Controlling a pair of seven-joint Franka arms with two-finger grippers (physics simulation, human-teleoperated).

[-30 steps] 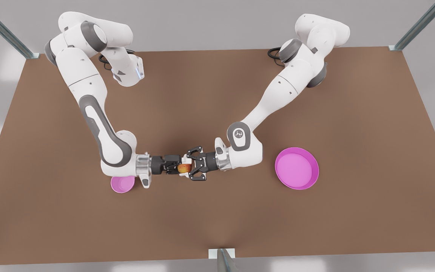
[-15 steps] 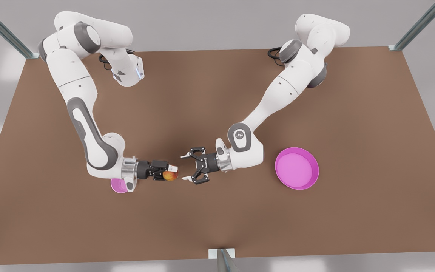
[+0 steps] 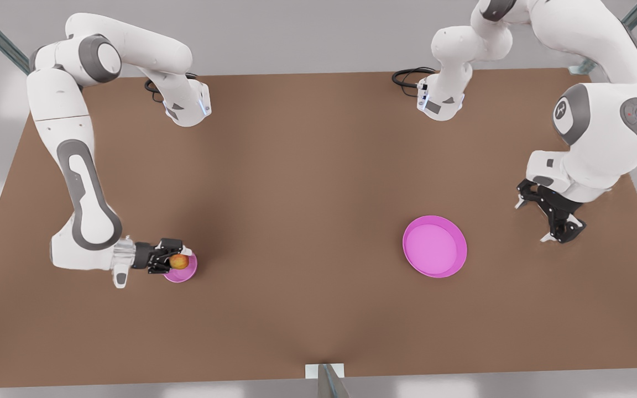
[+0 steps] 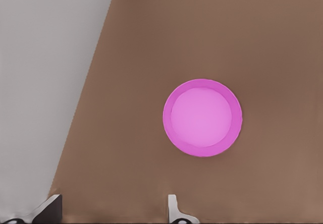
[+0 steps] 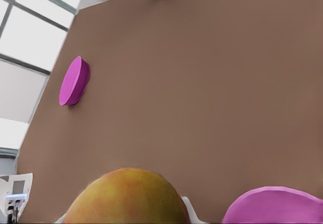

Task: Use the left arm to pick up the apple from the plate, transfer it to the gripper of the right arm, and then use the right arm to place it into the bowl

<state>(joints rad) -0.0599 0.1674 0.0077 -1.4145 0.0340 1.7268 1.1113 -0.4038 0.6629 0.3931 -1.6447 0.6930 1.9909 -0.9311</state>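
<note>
The red-orange apple (image 3: 179, 261) is held in my right gripper (image 3: 180, 260), which is shut on it at the front view's left. It hangs over the rim of the small deep pink bowl (image 3: 187, 275). The right wrist view has the apple (image 5: 126, 196) close up, the bowl (image 5: 275, 206) beside it and the plate (image 5: 74, 81) far off. The wide pink plate (image 3: 434, 246) lies bare right of centre. My left gripper (image 3: 531, 222) hangs open and holds nothing, beyond the plate toward the front view's right. Its wrist view looks down on the plate (image 4: 202, 118) past its fingertips (image 4: 174, 209).
A brown table (image 3: 307, 182) carries everything, with metal frame posts (image 3: 327, 381) at its edges and corners. Both arm bases (image 3: 186, 105) stand along the far edge, each with a black cable. The left arm's elbow (image 3: 600, 127) rises high at the front view's right.
The right gripper took the apple from the handover point at mid-table leftward to the bowl. The left gripper opened, pulled back and swung far to the front view's right past the plate.
</note>
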